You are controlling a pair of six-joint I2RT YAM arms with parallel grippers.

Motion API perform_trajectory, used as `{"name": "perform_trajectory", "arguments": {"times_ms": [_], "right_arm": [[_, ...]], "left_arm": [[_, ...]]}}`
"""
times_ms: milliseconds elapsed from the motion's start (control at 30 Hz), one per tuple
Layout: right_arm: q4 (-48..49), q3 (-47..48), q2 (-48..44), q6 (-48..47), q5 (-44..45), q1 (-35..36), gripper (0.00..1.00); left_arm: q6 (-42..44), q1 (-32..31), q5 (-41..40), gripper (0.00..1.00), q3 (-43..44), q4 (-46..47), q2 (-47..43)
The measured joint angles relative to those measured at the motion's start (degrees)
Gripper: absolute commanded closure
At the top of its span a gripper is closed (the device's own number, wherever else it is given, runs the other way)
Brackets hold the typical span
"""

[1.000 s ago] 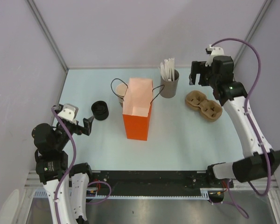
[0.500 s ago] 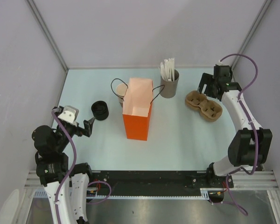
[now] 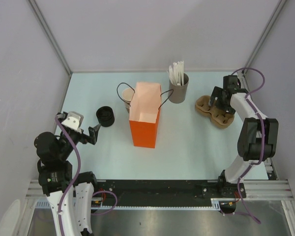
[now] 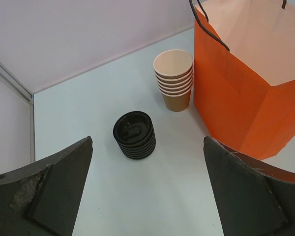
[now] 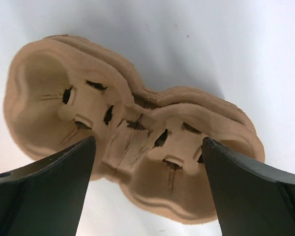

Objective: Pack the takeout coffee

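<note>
Pale lavender walls [image 3: 137, 29] — light blue tabletop [image 3: 187, 147], metal corner posts [image 3: 49, 37]

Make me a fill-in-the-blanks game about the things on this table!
The paper bag is coloured ____.
The stack of lids is coloured ____.
The cardboard cup carrier has ____ hollows.
The jaws of the right arm stand ____ above the carrier.
Missing words: orange, black, two, open.

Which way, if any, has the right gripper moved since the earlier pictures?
Yes. The right gripper has come away from the far edge, toward the arm bases, and now hangs open over the cardboard cup carrier.
</note>
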Motion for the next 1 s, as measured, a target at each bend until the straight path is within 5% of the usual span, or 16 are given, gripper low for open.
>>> {"name": "perform_trajectory", "arguments": {"times_ms": [367, 633, 1000], "right_arm": [[1.4, -0.1, 3.1, -1.3, -1.1, 0.9, 0.10], [3.8, -0.1, 3.8, -4.4, -0.3, 4.3, 0.35], [3.6, -0.1, 4.4, -5.9, 1.6, 4.9, 0.57]], "left_arm": [[0.0, 0.0, 0.9, 0.00, -0.4, 0.0, 0.0], [0.0, 0.3, 0.9, 0.01, -0.6, 0.0, 0.0], [0.0, 0.4, 1.0, 0.00, -0.8, 0.0, -0.1]]}}
